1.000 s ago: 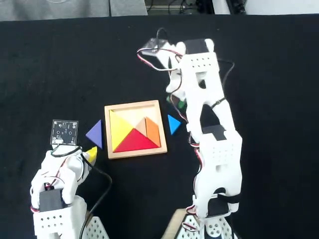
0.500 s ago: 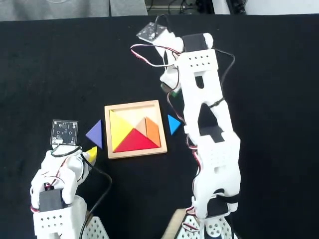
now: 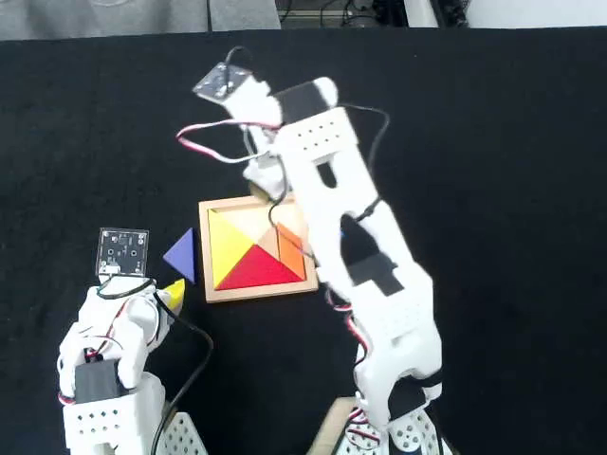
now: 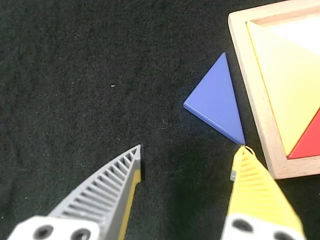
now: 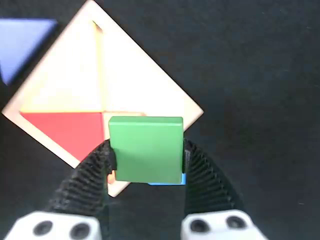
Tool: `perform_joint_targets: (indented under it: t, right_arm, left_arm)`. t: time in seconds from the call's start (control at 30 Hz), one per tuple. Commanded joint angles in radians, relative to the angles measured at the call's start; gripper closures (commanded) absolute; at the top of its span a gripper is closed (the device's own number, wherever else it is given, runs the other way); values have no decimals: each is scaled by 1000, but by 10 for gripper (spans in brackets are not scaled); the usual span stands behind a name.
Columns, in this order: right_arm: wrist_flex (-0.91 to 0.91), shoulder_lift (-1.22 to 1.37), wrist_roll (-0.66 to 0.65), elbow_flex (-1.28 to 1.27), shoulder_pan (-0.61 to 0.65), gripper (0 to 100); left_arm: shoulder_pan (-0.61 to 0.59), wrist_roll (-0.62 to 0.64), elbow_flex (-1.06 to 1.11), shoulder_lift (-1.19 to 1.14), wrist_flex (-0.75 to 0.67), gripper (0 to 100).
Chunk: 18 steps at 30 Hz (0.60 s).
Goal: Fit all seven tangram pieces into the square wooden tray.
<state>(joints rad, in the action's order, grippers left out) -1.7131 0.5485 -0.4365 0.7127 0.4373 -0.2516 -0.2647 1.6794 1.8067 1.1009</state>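
Starting on my left: my left fingers (image 4: 191, 147) are spread wide, low over the black desk (image 3: 493, 142), with the yellow tip right by a corner of the violet triangle (image 4: 216, 102). That one lies just beside the tray (image 3: 256, 201), which holds a yellow triangle (image 3: 230, 251), a red triangle (image 3: 256, 270) and an orange piece (image 3: 289, 251). My right fingers (image 5: 146, 150) are pinching the green square (image 5: 145, 149) above the tray. My right arm (image 3: 379, 275) hides the tray's right edge from overhead.
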Motion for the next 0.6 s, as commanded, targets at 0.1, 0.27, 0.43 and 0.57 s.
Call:
perform_joint_targets:
  t: [0.1, 0.27, 0.43, 0.57]
  right_arm:
    - [141, -70, 172, -105, 57, 979]
    - [267, -70, 238, -243, 57, 977]
    - [345, -70, 236, -325, 58, 977]
    - [382, -70, 236, -360, 58, 977]
  left_arm:
    - [-8, 5, 21, 6, -15, 712]
    - [-8, 5, 21, 6, -15, 712]
    - [-7, 5, 21, 6, -15, 712]
    - [-7, 5, 21, 6, -15, 712]
